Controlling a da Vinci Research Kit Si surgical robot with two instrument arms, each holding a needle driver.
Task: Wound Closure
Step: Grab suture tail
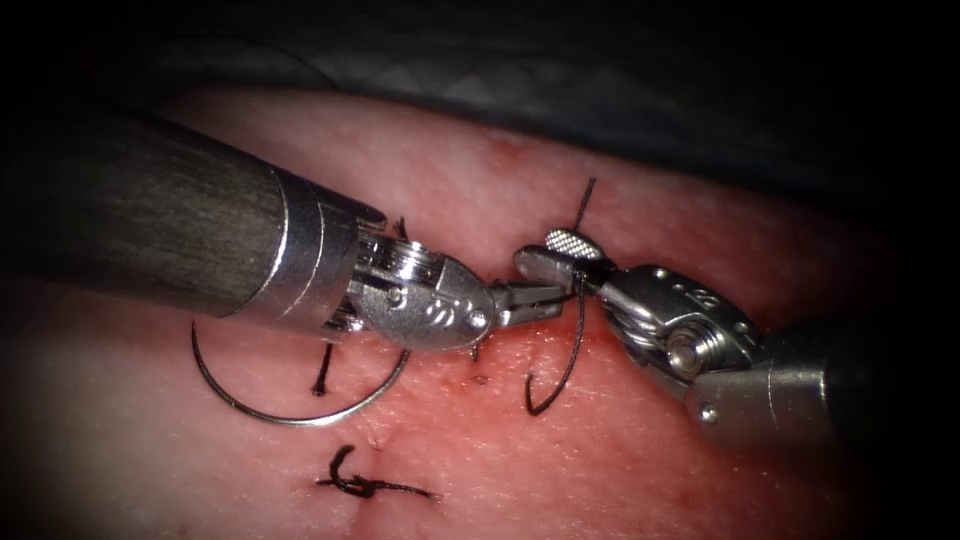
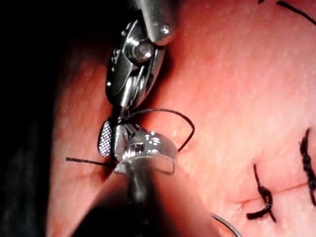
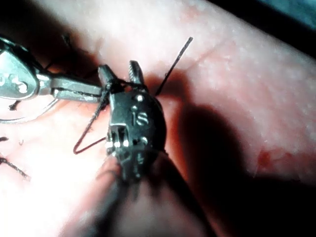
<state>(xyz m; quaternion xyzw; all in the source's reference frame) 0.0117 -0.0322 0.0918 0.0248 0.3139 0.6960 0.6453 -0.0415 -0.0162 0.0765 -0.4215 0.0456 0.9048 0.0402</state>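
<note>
The curved needle (image 1: 290, 420) lies free on the tissue (image 1: 700, 460) below the left tool's shaft, held by neither tool and not in the tissue. My left tool (image 1: 560, 297) reaches rightward, its jaws shut on the black thread (image 1: 578, 330) right of the stitched cut. This thread runs from a free end at the top down to a bend and into the tissue. My right tool (image 1: 535, 252) stands open, its ridged jaw pad (image 1: 570, 243) facing up, and the thread passes between its jaws. The right wrist view shows the same: open right tool (image 3: 117, 69), left tool (image 3: 101, 93), thread (image 3: 173, 61).
Tied stitches with short cut ends sit along the cut: one knot (image 1: 360, 487) at the front, another (image 1: 322, 375) beside the needle's curve. Red fluid stains the tissue around the tools. Dark cloth (image 1: 600, 70) lies beyond the tissue's far edge.
</note>
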